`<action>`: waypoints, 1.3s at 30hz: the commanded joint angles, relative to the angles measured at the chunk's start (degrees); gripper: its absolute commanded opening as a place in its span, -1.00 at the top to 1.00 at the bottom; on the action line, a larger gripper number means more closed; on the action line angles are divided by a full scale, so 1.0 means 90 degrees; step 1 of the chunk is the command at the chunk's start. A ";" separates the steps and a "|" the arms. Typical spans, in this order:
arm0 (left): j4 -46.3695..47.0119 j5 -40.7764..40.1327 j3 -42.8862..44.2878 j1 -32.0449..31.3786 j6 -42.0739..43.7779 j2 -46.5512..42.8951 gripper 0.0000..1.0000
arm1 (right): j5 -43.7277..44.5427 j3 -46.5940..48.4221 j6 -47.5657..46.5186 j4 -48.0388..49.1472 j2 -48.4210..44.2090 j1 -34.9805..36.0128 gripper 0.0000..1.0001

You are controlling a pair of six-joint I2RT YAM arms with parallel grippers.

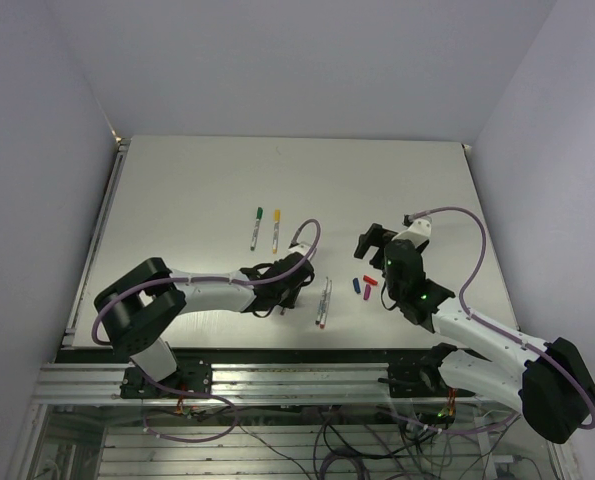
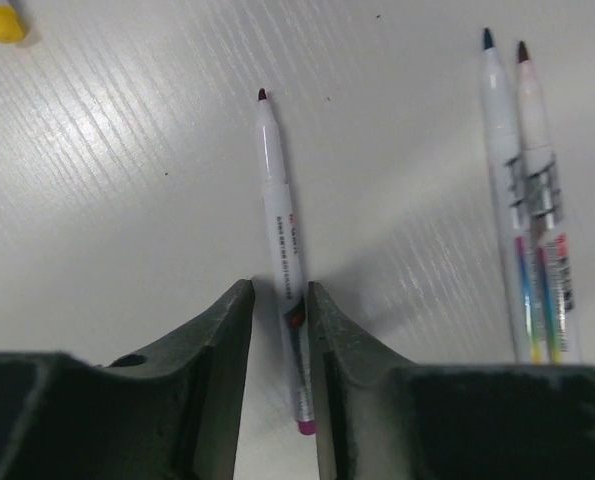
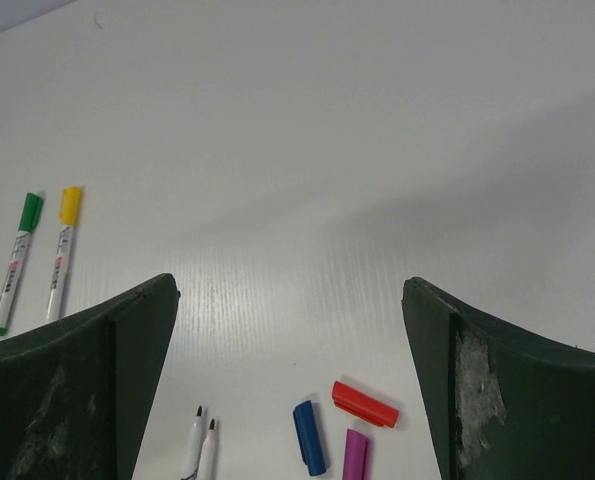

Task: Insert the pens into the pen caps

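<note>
White ribbed tabletop (image 1: pixel 197 190) bearing pens (image 1: pixel 323 303), pale walls (image 1: pixel 277 60) around.

On the table (image 1: pixel 177 200) lie a capped green pen (image 1: pixel 257 228) beside a yellow pen (image 1: pixel 275 231), two bare pens (image 1: pixel 323 303) touching, a third pen (image 2: pixel 280 240) nearby, plus a blue cap (image 3: pixel 310 437), red cap (image 3: pixel 365 403) and purple cap (image 3: pixel 355 455) clustered.

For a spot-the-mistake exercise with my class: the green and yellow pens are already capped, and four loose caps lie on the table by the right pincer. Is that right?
Not quite: three loose caps lie there, not four: the blue cap, red cap and purple cap, as the right wrist view shows. The green pen and yellow pen are indeed capped.
</note>
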 commanded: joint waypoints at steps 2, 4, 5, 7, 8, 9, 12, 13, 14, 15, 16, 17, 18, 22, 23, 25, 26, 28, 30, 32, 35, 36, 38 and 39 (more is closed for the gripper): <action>-0.0543 -0.0187 0.0189 -0.0077 -0.0045 0.0207 0.38 | 0.0299 0.0170 0.0443 -0.0690 0.0047 -0.0021 -0.88; -0.0586 -0.0134 0.0208 -0.0079 -0.0032 0.0287 0.53 | 0.0326 0.0228 0.0639 -0.0989 0.0089 -0.0022 -0.87; -0.0588 -0.0093 0.0221 -0.0079 -0.0025 0.0326 0.62 | 0.0337 0.0242 0.0743 -0.1153 0.0090 -0.0019 -0.87; -0.0583 -0.0002 0.0230 -0.0088 0.0007 0.0399 0.84 | 0.0335 0.0238 0.1004 -0.1448 0.0096 -0.0017 -0.85; -0.0550 0.0039 0.0224 -0.0085 0.0013 0.0419 0.86 | 0.0339 0.0242 0.1137 -0.1624 0.0097 -0.0021 -0.84; -0.0517 0.0081 0.0223 -0.0080 0.0031 0.0433 0.86 | 0.0319 0.0245 0.1276 -0.1766 0.0103 -0.0015 -0.82; -0.0477 0.0091 0.0241 -0.0082 0.0045 0.0446 0.86 | 0.0159 0.0224 0.1577 -0.2162 0.0166 -0.0014 -0.64; -0.0456 0.0095 0.0236 -0.0080 0.0056 0.0415 0.86 | 0.0113 0.0216 0.1631 -0.2248 0.0194 -0.0014 -0.55; -0.0426 0.0086 0.0249 -0.0085 0.0070 0.0375 0.86 | 0.0011 0.0202 0.1667 -0.2316 0.0223 -0.0014 -0.45; -0.0402 0.0084 0.0252 -0.0087 0.0095 0.0328 0.86 | -0.0075 0.0185 0.1689 -0.2352 0.0257 -0.0014 -0.34; -0.0378 0.0076 0.0267 -0.0082 0.0123 0.0271 0.86 | -0.0157 0.0153 0.1717 -0.2368 0.0282 -0.0011 -0.26; -0.0365 0.0064 0.0285 -0.0084 0.0152 0.0233 0.86 | -0.0233 0.0112 0.1757 -0.2358 0.0302 -0.0013 -0.21; -0.0363 0.0048 0.0319 -0.0081 0.0178 0.0187 0.86 | -0.0307 0.0069 0.1781 -0.2331 0.0323 -0.0008 -0.17; -0.0389 -0.0007 0.0423 -0.0080 0.0266 0.0121 0.86 | -0.0513 -0.0055 0.1814 -0.2264 0.0422 -0.0009 0.01; -0.0394 -0.0016 0.0443 -0.0079 0.0276 0.0115 0.86 | -0.0548 -0.0066 0.1810 -0.2270 0.0464 -0.0014 0.05; -0.0393 -0.0026 0.0471 -0.0080 0.0287 0.0101 0.86 | -0.0634 -0.0058 0.1822 -0.2313 0.0564 -0.0014 0.13; -0.0393 -0.0033 0.0476 -0.0081 0.0281 0.0097 0.86 | -0.0676 -0.0058 0.1829 -0.2343 0.0602 -0.0008 0.14; -0.0386 -0.0019 0.0483 -0.0083 0.0279 0.0087 0.86 | -0.0789 -0.0080 0.1865 -0.2387 0.0661 0.0001 0.14; -0.0366 -0.0008 0.0475 -0.0080 0.0293 0.0065 0.86 | -0.0914 -0.0150 0.1913 -0.2378 0.0672 0.0010 0.15; -0.0364 0.0002 0.0490 -0.0084 0.0303 0.0063 0.86 | -0.1048 -0.0269 0.1978 -0.2328 0.0672 0.0016 0.15; -0.0356 0.0034 0.0506 -0.0080 0.0316 0.0051 0.86 | -0.1174 -0.0389 0.2057 -0.2263 0.0684 0.0042 0.17; -0.0352 0.0032 0.0520 -0.0081 0.0318 0.0042 0.86 | -0.1204 -0.0405 0.2061 -0.2244 0.0691 0.0044 0.19; -0.0353 0.0042 0.0545 -0.0074 0.0336 0.0036 0.86 | -0.1237 -0.0418 0.2072 -0.2213 0.0717 0.0060 0.20; -0.0357 0.0042 0.0564 -0.0071 0.0351 0.0023 0.86 | -0.1255 -0.0421 0.2062 -0.2200 0.0736 0.0065 0.20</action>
